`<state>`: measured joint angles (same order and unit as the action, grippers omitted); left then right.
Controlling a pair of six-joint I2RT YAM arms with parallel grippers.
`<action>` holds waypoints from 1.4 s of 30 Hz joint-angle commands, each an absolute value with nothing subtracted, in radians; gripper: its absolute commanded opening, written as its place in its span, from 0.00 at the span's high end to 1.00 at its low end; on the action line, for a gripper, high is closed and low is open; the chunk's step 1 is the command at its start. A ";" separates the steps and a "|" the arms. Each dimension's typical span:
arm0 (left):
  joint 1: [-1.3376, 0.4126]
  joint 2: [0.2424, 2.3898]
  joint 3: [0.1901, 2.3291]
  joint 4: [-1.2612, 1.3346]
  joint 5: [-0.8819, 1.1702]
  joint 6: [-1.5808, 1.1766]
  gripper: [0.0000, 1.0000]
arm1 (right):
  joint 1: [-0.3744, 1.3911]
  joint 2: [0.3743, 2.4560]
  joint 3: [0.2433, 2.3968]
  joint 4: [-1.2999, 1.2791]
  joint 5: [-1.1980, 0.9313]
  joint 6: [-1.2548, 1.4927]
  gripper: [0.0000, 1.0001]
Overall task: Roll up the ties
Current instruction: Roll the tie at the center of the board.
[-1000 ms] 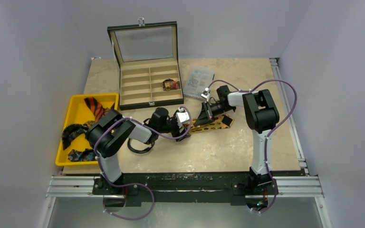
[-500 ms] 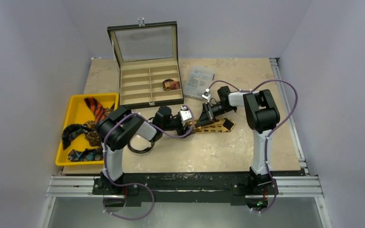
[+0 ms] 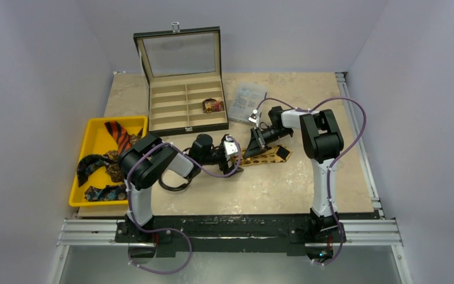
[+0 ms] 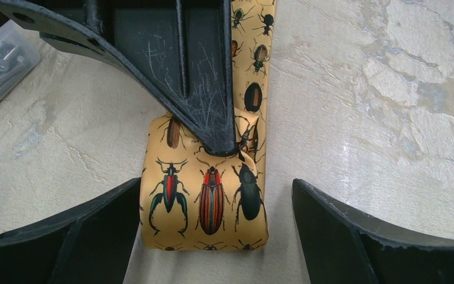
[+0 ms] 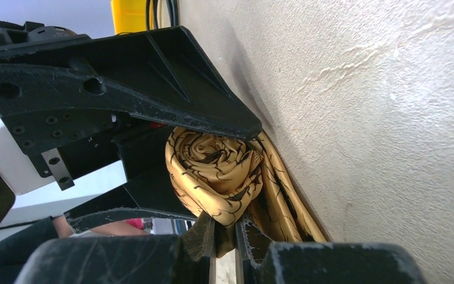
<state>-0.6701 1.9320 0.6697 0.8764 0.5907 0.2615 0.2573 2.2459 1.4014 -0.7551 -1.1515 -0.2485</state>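
The tan-gold tie (image 3: 267, 155) with beetle prints lies mid-table, its near end wound into a roll (image 4: 204, 201). My left gripper (image 4: 216, 190) is open, one finger on each side of the roll, touching neither side; it also shows in the top view (image 3: 235, 150). My right gripper (image 5: 224, 223) is shut on the roll's edge (image 5: 213, 165) and meets the left gripper from the other side (image 3: 252, 147). One right finger (image 4: 177, 77) presses onto the roll's top. The orange black-striped tie (image 3: 118, 132) and dark ties (image 3: 91, 163) lie in the yellow tray (image 3: 94, 139).
An open wooden compartment box (image 3: 184, 112) stands at the back, with one rolled tie (image 3: 213, 105) in it. A clear plastic box (image 3: 248, 99) lies to its right. A black cable loop (image 3: 174, 183) lies near the left arm.
My left arm has swung its elbow to the right and the left gripper has opened wider. My right gripper has stayed in place with the tie.
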 commanded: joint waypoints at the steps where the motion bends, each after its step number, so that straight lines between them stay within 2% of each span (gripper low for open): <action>1: -0.677 1.910 0.671 0.941 0.607 0.250 0.07 | 0.272 2.309 1.387 -0.773 -0.858 -0.377 1.00; 4: -0.679 1.905 0.687 0.907 0.633 0.264 0.12 | 0.273 2.291 1.361 -0.775 -0.860 -0.383 1.00; 9: -0.698 1.911 0.727 0.832 0.650 0.290 0.34 | 0.273 2.273 1.337 -0.767 -0.864 -0.372 1.00; 13: -0.723 1.920 0.742 0.815 0.652 0.322 0.36 | 0.273 2.283 1.343 -0.755 -0.862 -0.351 1.00; 17: -0.732 1.917 0.774 0.715 0.643 0.340 0.58 | 0.273 2.276 1.345 -0.754 -0.861 -0.348 1.00; 19: -0.735 1.907 0.773 0.650 0.621 0.360 0.64 | 0.271 2.253 1.346 -0.759 -0.855 -0.350 0.99; 25: -0.735 1.872 0.727 0.486 0.524 0.355 0.76 | 0.250 2.129 1.395 -0.816 -0.847 -0.329 0.62; 27: -0.739 1.872 0.729 0.435 0.495 0.344 0.79 | 0.240 2.073 1.389 -0.829 -0.842 -0.308 0.54; 29: -0.746 1.880 0.755 0.371 0.484 0.341 0.81 | 0.236 2.024 1.368 -0.830 -0.850 -0.287 0.51; 37: -0.771 1.914 0.862 0.181 0.414 0.296 0.83 | 0.259 1.952 1.286 -0.723 -0.950 -0.107 0.52; 42: -0.787 1.918 0.883 0.151 0.384 0.280 0.83 | 0.278 1.955 1.245 -0.675 -0.914 -0.061 0.51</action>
<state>-0.7712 1.8698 0.8860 0.3367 0.4583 0.3138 0.2626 1.9697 1.2701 -0.7372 -0.9142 -0.1299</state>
